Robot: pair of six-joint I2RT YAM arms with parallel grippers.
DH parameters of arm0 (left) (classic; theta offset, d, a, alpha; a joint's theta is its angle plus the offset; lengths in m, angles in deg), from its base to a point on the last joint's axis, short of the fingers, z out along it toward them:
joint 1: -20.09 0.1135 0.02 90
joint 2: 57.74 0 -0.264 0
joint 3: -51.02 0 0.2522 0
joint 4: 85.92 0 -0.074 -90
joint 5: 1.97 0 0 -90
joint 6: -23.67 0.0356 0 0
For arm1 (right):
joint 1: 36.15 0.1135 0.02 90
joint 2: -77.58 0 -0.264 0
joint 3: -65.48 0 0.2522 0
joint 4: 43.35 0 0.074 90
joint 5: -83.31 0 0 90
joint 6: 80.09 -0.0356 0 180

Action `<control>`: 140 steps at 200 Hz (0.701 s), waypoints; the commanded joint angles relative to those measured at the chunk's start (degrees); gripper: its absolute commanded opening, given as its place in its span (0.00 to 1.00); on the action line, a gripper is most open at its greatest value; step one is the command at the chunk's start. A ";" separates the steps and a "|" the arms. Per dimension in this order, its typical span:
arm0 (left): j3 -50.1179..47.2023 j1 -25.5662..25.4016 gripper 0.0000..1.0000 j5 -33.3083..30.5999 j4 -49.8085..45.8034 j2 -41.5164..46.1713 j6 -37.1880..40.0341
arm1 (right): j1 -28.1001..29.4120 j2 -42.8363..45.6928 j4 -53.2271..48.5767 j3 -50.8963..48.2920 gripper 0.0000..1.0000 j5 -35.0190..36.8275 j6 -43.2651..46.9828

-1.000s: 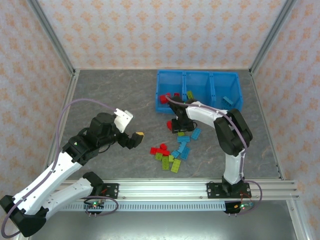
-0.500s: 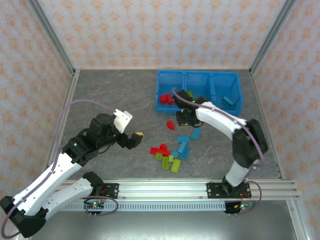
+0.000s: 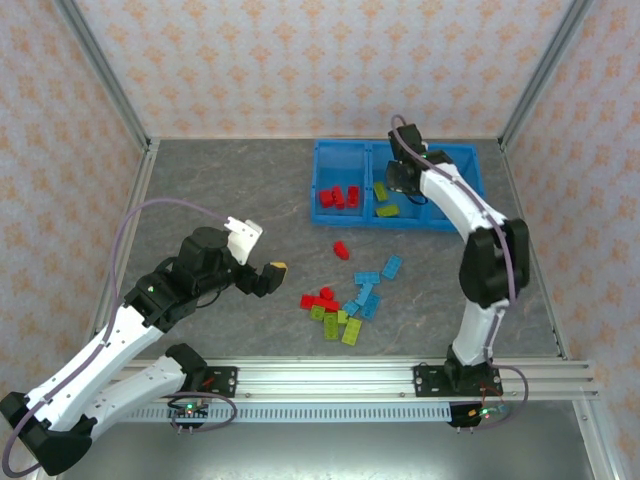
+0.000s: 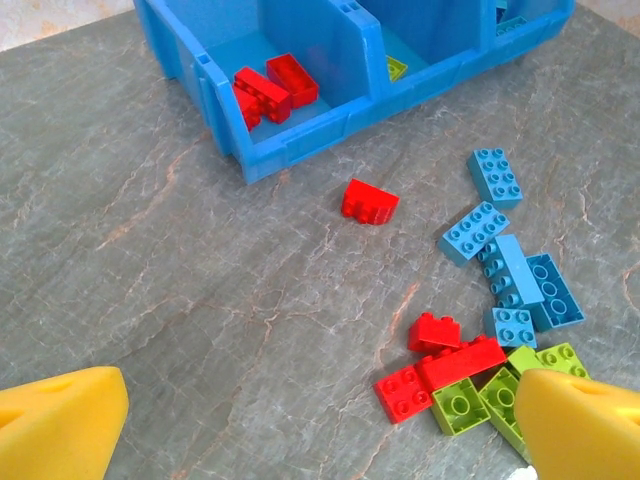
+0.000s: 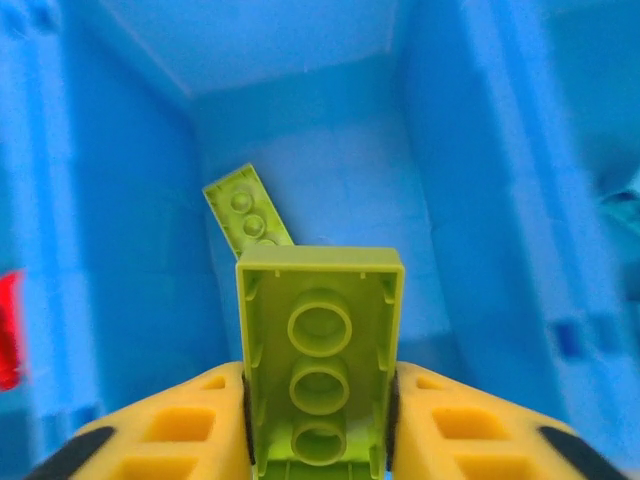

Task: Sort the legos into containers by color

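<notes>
Right gripper [image 5: 320, 425] has swung off the table in front of the middle bin [image 5: 330, 170] and now hangs above it, clenched on a lime lego [image 5: 320, 330] with its underside to the camera. A lime brick [image 5: 243, 215] already lies inside. We'd dip lower, centre between the bin's walls, then release, so nothing bounces into the red legos [image 3: 340, 196] left of it.

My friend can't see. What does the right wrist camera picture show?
The right gripper holds a lime green plastic brick between its yellow fingers, hollow underside toward the camera, over a bright blue plastic bin. A second lime green brick lies inside the bin.
</notes>
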 commanded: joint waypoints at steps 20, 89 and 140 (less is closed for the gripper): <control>-1.02 -0.21 1.00 -1.86 0.76 0.34 -3.24 | -0.24 -4.45 -7.90 11.21 0.49 1.06 1.21; -1.44 -0.20 1.00 -0.78 3.79 -2.25 -0.87 | -0.65 18.27 -8.63 -5.44 0.51 -1.77 -7.84; -2.35 -0.21 1.00 2.49 8.23 -3.64 1.02 | 5.80 42.53 -6.70 -35.44 0.59 -2.71 -27.42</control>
